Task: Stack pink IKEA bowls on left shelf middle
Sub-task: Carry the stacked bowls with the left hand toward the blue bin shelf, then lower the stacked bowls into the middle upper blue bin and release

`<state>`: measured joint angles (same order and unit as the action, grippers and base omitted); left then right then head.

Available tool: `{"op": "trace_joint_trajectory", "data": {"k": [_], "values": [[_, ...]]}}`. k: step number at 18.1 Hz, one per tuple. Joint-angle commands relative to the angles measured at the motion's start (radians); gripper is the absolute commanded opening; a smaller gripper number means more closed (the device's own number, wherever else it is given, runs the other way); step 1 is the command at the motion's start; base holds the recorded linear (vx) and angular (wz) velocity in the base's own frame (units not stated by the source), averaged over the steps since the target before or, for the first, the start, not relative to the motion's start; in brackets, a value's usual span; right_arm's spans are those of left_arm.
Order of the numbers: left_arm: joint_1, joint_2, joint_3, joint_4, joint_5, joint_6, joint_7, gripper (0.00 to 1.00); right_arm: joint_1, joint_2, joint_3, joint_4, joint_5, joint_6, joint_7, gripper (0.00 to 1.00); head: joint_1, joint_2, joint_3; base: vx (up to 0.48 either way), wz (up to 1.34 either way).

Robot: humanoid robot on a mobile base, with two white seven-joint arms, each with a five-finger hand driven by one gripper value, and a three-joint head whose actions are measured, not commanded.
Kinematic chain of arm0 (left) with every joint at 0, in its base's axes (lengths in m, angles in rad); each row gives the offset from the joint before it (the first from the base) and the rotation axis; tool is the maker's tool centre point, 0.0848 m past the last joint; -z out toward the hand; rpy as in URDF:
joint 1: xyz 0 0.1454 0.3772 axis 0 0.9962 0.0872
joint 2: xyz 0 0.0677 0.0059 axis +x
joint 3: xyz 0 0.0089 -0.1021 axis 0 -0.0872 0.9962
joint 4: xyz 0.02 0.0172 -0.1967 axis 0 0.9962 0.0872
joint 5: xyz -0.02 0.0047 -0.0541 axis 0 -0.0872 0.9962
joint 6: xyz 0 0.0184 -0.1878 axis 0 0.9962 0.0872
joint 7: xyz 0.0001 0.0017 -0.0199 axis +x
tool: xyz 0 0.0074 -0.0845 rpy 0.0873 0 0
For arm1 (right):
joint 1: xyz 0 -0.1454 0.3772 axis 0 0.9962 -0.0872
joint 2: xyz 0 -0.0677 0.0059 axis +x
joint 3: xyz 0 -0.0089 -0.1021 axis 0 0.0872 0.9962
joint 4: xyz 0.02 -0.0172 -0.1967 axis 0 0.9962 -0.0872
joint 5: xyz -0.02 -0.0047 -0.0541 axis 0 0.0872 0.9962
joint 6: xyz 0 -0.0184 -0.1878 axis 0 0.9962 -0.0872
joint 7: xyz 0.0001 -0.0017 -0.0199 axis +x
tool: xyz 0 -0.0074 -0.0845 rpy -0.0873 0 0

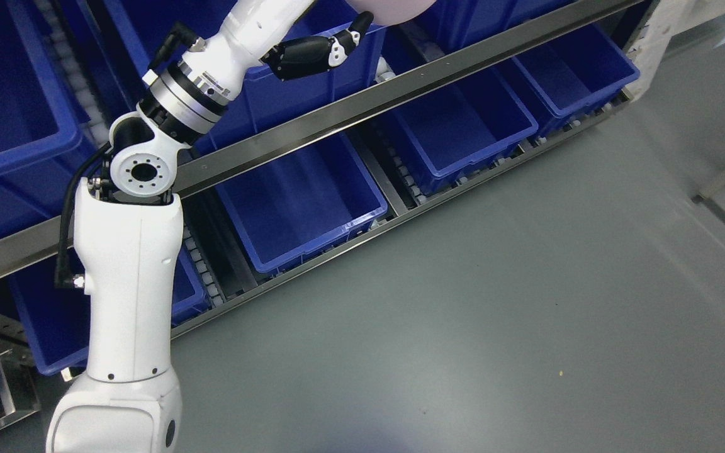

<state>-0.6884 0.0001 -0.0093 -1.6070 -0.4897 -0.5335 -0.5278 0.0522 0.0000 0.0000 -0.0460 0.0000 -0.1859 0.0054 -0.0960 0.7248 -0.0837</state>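
As my left arm comes up from the lower left in the head view, its left hand (318,53) sits at the top edge against a pink bowl (394,9), thumb under the rim, so I read it as pinching the bowl, though most fingers are cut off. Bowl hangs above the blue bins (312,195) of the steel shelf (362,104)

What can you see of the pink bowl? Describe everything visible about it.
Only a small part of the pink bowl shows, at the top edge of the head view. It looks smooth, pale pink and rounded, likely plastic. The left hand, black with white joints, reaches up to it, a fingertip touching its lower left side. It sits above the blue bins on the shelf. Its rim and inside are cut off.
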Motion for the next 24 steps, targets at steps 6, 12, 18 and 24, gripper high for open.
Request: {"op": "trace_joint_trajectory", "data": {"k": [6,12,18,24], "values": [[-0.14,0.017,0.043,0.068,-0.018,0.203,-0.02,0.05,0.0,-0.017,-0.011,0.0,0.008,0.0,-0.001,1.0,0.0,0.0,0.0,0.006,0.33],[-0.26,0.167,0.014,0.337,-0.069,0.25,-0.078,0.05,0.0,-0.017,-0.011,0.0,0.008,0.0,-0.002,1.0,0.0,0.0,0.0,0.04,0.23],[-0.27,0.156,-0.123,0.453,-0.092,0.25,-0.097,0.05,0.0,-0.017,-0.011,0.0,0.008,0.0,-0.002,1.0,0.0,0.0,0.0,0.038,0.22],[-0.287,0.024,-0.132,0.473,-0.104,0.247,-0.101,0.06,0.0,-0.017,-0.011,0.0,0.008,0.0,-0.001,1.0,0.0,0.0,0.0,0.022,0.08]]}}
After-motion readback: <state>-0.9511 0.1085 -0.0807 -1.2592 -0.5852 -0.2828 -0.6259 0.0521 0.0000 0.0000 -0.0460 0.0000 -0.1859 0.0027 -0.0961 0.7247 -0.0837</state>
